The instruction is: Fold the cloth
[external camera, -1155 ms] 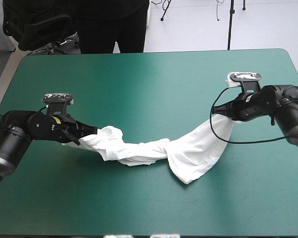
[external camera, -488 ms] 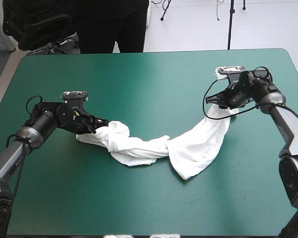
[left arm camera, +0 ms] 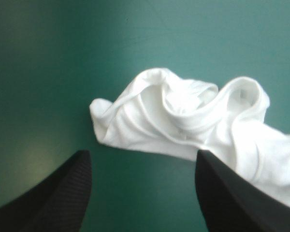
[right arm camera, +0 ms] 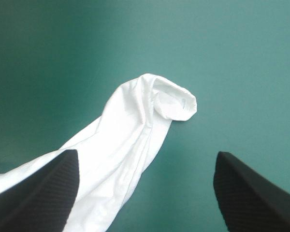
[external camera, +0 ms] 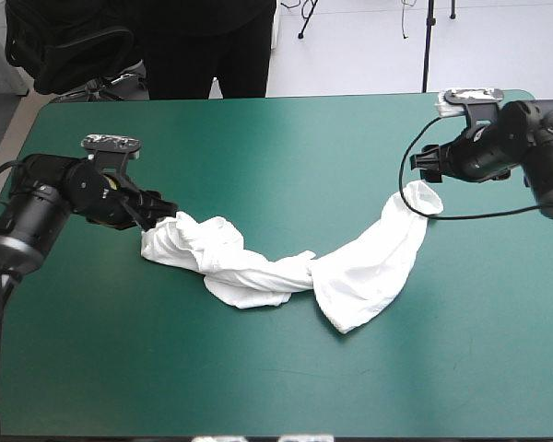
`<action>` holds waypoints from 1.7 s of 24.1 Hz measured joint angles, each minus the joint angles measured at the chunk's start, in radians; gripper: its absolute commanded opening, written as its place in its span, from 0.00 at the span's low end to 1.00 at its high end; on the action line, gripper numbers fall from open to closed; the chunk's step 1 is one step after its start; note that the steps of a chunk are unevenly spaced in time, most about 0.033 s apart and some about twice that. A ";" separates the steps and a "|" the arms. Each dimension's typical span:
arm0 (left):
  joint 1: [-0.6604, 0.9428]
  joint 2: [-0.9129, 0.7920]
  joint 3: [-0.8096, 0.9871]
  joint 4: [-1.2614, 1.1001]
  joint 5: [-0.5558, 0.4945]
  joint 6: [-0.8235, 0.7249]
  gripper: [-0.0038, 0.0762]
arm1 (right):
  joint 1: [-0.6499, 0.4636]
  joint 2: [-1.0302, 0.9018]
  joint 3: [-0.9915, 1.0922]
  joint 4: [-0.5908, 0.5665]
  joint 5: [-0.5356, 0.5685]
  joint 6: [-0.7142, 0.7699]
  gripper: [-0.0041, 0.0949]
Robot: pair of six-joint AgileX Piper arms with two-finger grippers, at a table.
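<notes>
I see the T-shirt (external camera: 286, 267) lying twisted like a rope across the teal-green surface (external camera: 286, 138). My left hand (external camera: 157, 210) is beside one end and my right hand (external camera: 430, 163) near the other, both spread apart.

Black jointed arms (external camera: 46, 207); textured black fin-shaped fingers (left arm camera: 43, 203).

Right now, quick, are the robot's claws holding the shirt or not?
Left gripper: open, holding nothing; the T-shirt lies just ahead of it.
Right gripper: open, holding nothing.
</notes>
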 measured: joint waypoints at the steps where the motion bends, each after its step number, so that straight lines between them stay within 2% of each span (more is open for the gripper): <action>1: 0.000 -0.034 0.000 0.013 0.041 -0.004 0.62 | 0.000 -0.031 0.000 0.009 0.012 -0.002 0.77; 5: 0.000 -0.148 0.000 0.032 0.152 -0.006 0.62 | 0.004 -0.158 0.000 0.045 0.057 -0.014 0.77; 8: 0.000 -0.187 -0.002 0.032 0.167 -0.003 0.62 | 0.049 -0.230 0.000 0.044 0.093 -0.017 0.77; 11: 0.000 -0.170 0.064 0.036 0.158 -0.001 0.62 | 0.148 -0.284 0.000 0.042 0.107 -0.013 0.77; 15: 0.000 -0.090 0.219 0.110 0.073 -0.022 0.62 | 0.234 -0.337 0.013 -0.004 0.108 0.020 0.77; 18: 0.000 0.020 0.232 0.138 -0.049 -0.037 0.62 | 0.237 -0.378 0.109 -0.031 0.108 0.030 0.77; 22: 0.035 0.182 0.228 0.145 -0.153 -0.045 0.62 | 0.238 -0.406 0.234 -0.034 0.108 0.044 0.77; 27: 0.068 0.296 0.190 0.126 -0.185 -0.030 0.61 | 0.238 -0.419 0.264 -0.035 0.108 0.054 0.77; 33: 0.069 0.359 0.134 0.069 -0.192 0.017 0.50 | 0.238 -0.420 0.266 -0.060 0.108 0.071 0.77; 41: 0.069 0.370 0.123 0.013 -0.192 0.036 0.15 | 0.238 -0.419 0.403 -0.162 0.096 0.141 0.77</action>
